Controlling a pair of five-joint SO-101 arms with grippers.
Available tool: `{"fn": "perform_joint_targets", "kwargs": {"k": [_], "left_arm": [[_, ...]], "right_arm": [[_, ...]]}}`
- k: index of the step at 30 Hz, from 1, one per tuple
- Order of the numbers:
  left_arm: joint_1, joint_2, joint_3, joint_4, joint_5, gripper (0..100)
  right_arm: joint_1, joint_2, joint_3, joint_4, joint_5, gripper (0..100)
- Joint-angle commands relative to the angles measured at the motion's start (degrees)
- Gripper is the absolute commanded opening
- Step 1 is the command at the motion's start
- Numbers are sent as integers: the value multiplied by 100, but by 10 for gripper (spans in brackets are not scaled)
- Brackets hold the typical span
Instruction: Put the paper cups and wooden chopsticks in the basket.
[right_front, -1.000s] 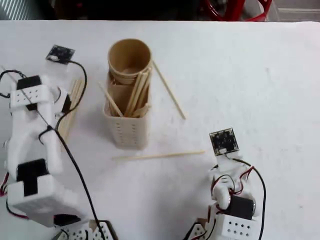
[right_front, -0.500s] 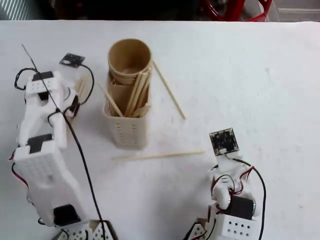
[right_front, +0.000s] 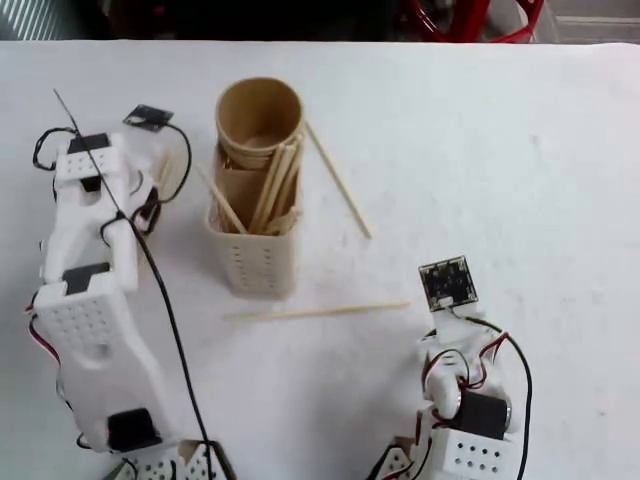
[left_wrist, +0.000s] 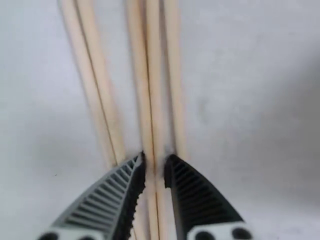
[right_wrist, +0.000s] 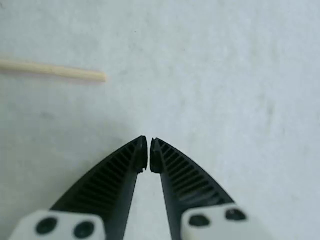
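A white perforated basket (right_front: 253, 262) stands mid-table with stacked paper cups (right_front: 259, 115) and several wooden chopsticks (right_front: 275, 185) in it. To its left a bundle of chopsticks (right_front: 163, 168) lies on the table, partly under the left arm (right_front: 92, 200). In the left wrist view my left gripper's fingers are on either side of two chopsticks of that bundle, with the others alongside. One loose chopstick (right_front: 337, 180) lies right of the basket and another (right_front: 318, 311) in front of it. My right gripper (right_wrist: 149, 145) is shut on nothing over bare table, near that chopstick's tip (right_wrist: 55, 71).
The right arm (right_front: 462, 410) sits folded at the near right edge. The white table (right_front: 520, 170) has open room on its right half. Cables run along the left arm, and dark and red objects lie beyond the far edge.
The left arm has stretched toward the far side and slightly right, now covering more of the chopstick bundle. The right arm, basket and loose chopsticks have not moved.
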Motion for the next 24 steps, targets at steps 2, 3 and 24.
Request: {"fn": "perform_joint_targets", "kwargs": {"k": [2,3,24], "left_arm": [[277,31,-132,97,-62,24],[286,31,-132,97,-62,23],[303,-2360,-79,1213,360,23]], "right_arm": [[66,-40,53,13,53,24],[66,-40,53,13,53,24],[66,-40,53,13,53,24]]}}
